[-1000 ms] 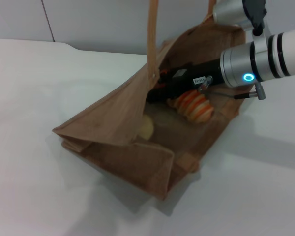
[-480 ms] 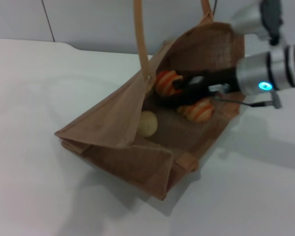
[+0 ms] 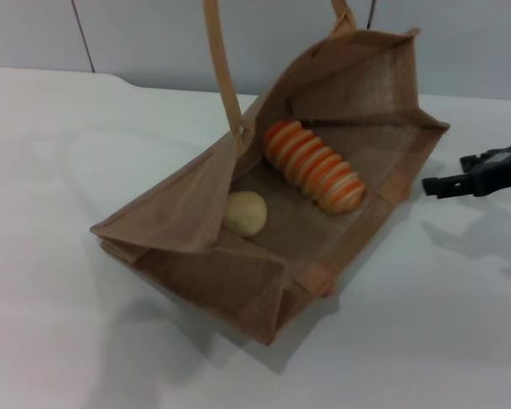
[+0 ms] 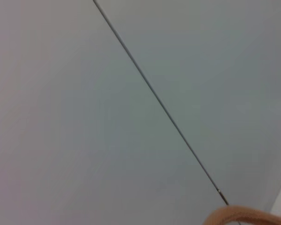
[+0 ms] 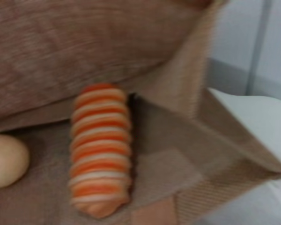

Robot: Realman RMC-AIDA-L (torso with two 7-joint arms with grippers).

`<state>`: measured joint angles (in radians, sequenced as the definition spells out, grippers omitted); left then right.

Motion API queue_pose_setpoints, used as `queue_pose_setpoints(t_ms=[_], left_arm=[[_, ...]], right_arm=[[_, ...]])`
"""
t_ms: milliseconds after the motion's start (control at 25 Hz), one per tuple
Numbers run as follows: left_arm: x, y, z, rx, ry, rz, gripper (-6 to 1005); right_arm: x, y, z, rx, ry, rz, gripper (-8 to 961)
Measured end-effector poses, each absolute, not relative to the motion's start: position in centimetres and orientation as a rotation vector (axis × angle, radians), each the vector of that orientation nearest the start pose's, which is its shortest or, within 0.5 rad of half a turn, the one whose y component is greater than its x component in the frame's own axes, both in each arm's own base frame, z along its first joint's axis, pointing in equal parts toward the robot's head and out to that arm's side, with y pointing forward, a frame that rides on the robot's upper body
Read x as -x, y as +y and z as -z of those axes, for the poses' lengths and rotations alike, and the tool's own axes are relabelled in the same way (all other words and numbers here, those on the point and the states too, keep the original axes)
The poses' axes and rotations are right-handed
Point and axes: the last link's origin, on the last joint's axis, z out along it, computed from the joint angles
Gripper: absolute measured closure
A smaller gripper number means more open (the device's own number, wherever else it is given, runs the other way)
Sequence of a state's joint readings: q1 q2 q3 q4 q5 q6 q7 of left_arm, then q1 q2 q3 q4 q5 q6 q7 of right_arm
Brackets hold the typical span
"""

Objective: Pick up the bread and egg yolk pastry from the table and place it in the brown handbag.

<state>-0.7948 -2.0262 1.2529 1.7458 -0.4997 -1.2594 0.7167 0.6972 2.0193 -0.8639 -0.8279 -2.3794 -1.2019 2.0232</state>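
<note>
Orange and cream stripes mark the long ridged bread loaf (image 3: 314, 166), which lies inside the brown woven jute handbag (image 3: 196, 204) on the bag's lower panel, slanting from near the handle anchor toward the open mouth. The small round pale beige egg yolk pastry (image 3: 245, 213) sits apart from it, deeper in the bag and close against the folded side wall. In the right wrist view the loaf (image 5: 100, 149) fills the middle, while the pastry (image 5: 7, 160) is cut off at the frame edge, only part of its dome showing.

The bag lies slumped open on the plain white worktop (image 3: 60, 170). The two strands of one thin tan loop handle (image 3: 224, 77) rise out of the top of the head view, so their upper ends are not seen; the left wrist view catches only a sliver of one curved handle (image 4: 241, 216) against a grey wall.

The right hand (image 3: 468, 181) is outside the bag, above the worktop just beside the bag's mouth, black fingers empty and set wide apart; most of its arm is cut off by the frame edge. The left hand is not visible in any view.
</note>
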Motion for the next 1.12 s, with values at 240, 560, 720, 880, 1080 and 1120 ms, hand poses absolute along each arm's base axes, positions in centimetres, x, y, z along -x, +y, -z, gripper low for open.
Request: queue_pose_setpoints(t_ms=[240, 560, 720, 880, 1080, 1120], left_arm=[[1.8, 41.8, -12.0, 2.170, -0.163, 0.165, 766], [2.1, 41.8, -11.1, 2.293, -0.292, 0.384, 477], [2.5, 41.4, -10.6, 2.368, -0.288, 0.500, 393], [4.4, 41.7, -11.1, 2.323, -0.297, 0.569, 309], [7.9, 41.9, -11.2, 2.185, -0.257, 0.558, 163], [8.4, 41.9, -10.9, 2.168, -0.239, 0.560, 121]], right_arm=[[-25.4, 41.7, -3.9, 2.440, 0.946, -0.099, 50], [-25.0, 42.0, -3.6, 2.451, 0.945, -0.102, 50], [-25.0, 42.0, -3.6, 2.450, 0.946, -0.102, 50], [-24.8, 42.2, -3.6, 2.443, 0.929, -0.122, 50], [-24.0, 42.4, -3.8, 2.428, 0.812, -0.304, 50], [-24.1, 42.3, -3.9, 2.419, 0.771, -0.350, 50]])
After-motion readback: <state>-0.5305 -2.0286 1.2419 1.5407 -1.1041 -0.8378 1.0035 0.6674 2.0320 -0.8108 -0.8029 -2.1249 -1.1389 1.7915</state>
